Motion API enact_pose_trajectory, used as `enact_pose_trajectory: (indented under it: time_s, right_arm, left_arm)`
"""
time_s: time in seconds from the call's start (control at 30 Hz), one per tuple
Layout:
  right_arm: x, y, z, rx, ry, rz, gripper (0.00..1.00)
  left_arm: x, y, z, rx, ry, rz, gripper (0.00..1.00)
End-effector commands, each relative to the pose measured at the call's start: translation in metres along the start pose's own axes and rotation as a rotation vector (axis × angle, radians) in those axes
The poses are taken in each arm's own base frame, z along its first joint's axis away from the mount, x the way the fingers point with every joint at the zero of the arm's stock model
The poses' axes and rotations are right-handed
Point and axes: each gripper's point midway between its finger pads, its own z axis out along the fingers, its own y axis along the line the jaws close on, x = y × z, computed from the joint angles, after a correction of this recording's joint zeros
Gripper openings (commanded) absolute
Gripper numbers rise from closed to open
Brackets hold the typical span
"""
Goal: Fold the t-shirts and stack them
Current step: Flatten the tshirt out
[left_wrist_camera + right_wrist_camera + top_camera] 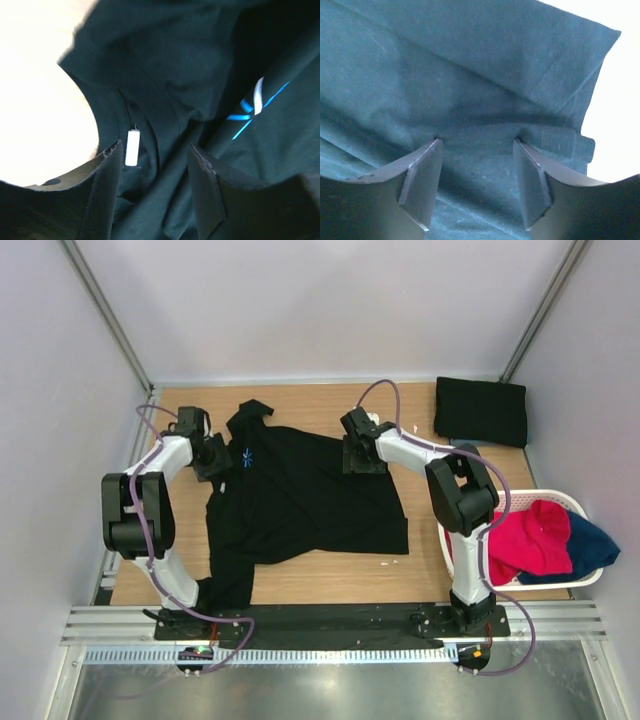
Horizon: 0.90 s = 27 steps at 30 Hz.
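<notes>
Now: shirt (300,495) spread on bench (330,575), folded shirt (480,410) far right. Parted, gripping nothing: left fingers (107,185) over collar (150,115), right fingers (422,182) over far-right hem corner. Risk of pinching one layer only, bunching cloth, skewing fold.

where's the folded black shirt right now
Top view: the folded shirt lies at the far right corner of the table, beyond the white basket, right of the right end effector.

Free passage over bare table (330,585) wood along the near edge and at the far centre. Obstacles: spread black shirt (300,495) across the middle, folded black shirt (480,410) in the far right corner, white basket (565,497) of clothes beside the right edge.
</notes>
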Motion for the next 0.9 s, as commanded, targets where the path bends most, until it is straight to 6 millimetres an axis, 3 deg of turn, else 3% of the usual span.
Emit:
enact_pose_trajectory:
  time_s: [0.0,0.1,0.23,0.27,0.33,0.37,0.53,0.6,0.73,0.77,0.83,0.87]
  right_arm:
    - [0.015,-0.007,-0.004,0.010,0.019,0.020,0.62]
    - [0.034,-0.017,-0.006,0.026,0.051,0.030,0.55]
    - [0.060,-0.029,-0.016,0.041,0.085,0.041,0.45]
    - [0.075,-0.037,-0.018,0.058,0.110,0.038,0.44]
    - [0.082,-0.043,-0.033,0.060,0.104,0.055,0.42]
    - [0.100,-0.051,-0.035,0.075,0.135,0.052,0.42]
    - [0.145,-0.066,-0.055,0.081,0.216,0.074,0.40]
    - [0.147,-0.068,-0.064,0.079,0.209,0.072,0.40]
    - [0.140,-0.079,-0.076,0.135,0.194,0.063,0.44]
    - [0.120,-0.076,-0.080,0.146,0.147,0.063,0.45]
    - [0.105,-0.077,-0.084,0.182,0.137,0.057,0.52]
    - [0.077,-0.069,-0.092,0.172,0.078,0.071,0.54]
  left_arm:
    - [-0.001,-0.023,0.003,0.057,-0.029,0.008,0.54]
    - [0.011,-0.026,0.006,0.040,-0.013,0.031,0.51]
    - [0.039,-0.014,0.014,-0.031,0.039,0.036,0.44]
    - [0.044,-0.012,0.014,-0.043,0.051,0.035,0.43]
    - [0.059,-0.009,0.008,-0.071,0.071,0.036,0.41]
    - [0.068,0.000,0.005,-0.108,0.072,0.035,0.40]
    - [0.109,0.012,-0.010,-0.170,0.144,0.000,0.39]
    - [0.125,0.018,-0.017,-0.204,0.170,0.007,0.38]
    - [0.129,0.010,-0.037,-0.210,0.170,0.002,0.38]
    - [0.128,0.009,-0.042,-0.204,0.161,0.000,0.38]
    - [0.128,0.012,-0.048,-0.219,0.155,-0.002,0.38]
    - [0.125,0.011,-0.052,-0.216,0.139,-0.004,0.38]
